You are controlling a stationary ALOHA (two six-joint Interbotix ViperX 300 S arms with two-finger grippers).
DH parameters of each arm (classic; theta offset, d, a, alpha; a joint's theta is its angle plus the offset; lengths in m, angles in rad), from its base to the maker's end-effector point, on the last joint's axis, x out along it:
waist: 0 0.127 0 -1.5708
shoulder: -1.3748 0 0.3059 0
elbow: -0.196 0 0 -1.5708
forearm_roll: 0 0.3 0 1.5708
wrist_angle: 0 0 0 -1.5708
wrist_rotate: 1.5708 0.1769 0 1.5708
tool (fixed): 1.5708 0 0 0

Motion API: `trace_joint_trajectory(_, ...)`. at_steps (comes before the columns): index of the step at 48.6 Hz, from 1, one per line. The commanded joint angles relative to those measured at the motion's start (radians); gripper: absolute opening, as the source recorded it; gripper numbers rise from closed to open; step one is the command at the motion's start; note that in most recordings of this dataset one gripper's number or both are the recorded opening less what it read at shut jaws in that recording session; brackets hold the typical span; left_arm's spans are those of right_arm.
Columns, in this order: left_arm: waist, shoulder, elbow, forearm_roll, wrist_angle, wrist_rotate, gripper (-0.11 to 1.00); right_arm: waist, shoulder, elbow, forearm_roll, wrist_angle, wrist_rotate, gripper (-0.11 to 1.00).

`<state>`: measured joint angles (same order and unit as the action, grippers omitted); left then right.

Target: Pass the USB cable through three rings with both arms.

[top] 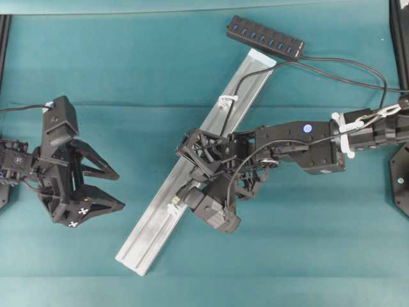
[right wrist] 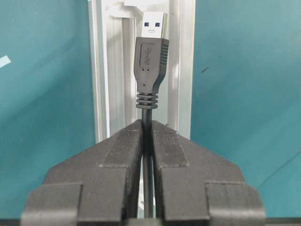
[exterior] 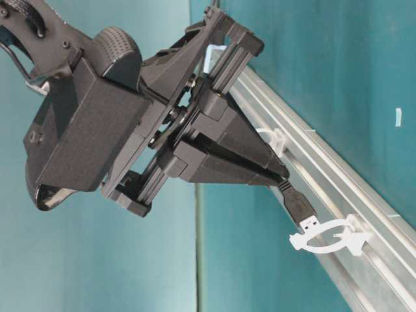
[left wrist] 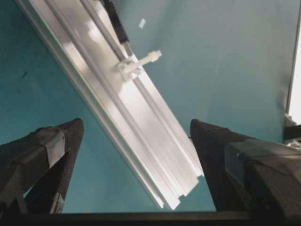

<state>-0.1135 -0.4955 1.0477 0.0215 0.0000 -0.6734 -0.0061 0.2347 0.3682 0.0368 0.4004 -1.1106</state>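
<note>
My right gripper (right wrist: 146,123) is shut on the thin black USB cable (right wrist: 146,110), just behind its plug (right wrist: 151,52). The plug points along the silver rail (top: 156,220). In the table-level view its metal tip (exterior: 310,223) sits at the mouth of a white ring (exterior: 331,238); a second ring (exterior: 277,139) stands behind the fingers. From overhead, the cable (top: 255,70) runs through the upper ring (top: 227,100) and under the right gripper (top: 185,192). The lower ring (top: 174,202) is beside it. My left gripper (top: 120,190) is open and empty, left of the rail.
The black multi-port hub (top: 265,37) lies at the back, near the rail's far end. The left wrist view shows the rail's near end (left wrist: 181,188) between my spread fingers (left wrist: 56,141), with the ring (left wrist: 134,66) and plug (left wrist: 122,35) further up. Teal cloth covers the table.
</note>
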Motion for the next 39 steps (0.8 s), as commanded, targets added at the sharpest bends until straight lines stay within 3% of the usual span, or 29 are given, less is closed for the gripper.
trace_joint_trajectory(1, -0.003, -0.005, -0.009, 0.002, -0.003, 0.002, 0.98, 0.005, 0.006, -0.006, -0.003, -0.006, -0.009, 0.06)
trace_joint_trajectory(39, -0.003, -0.003, -0.011, 0.005, -0.011, 0.000, 0.98, 0.032, 0.031, -0.032, 0.011, -0.028, -0.008, 0.06)
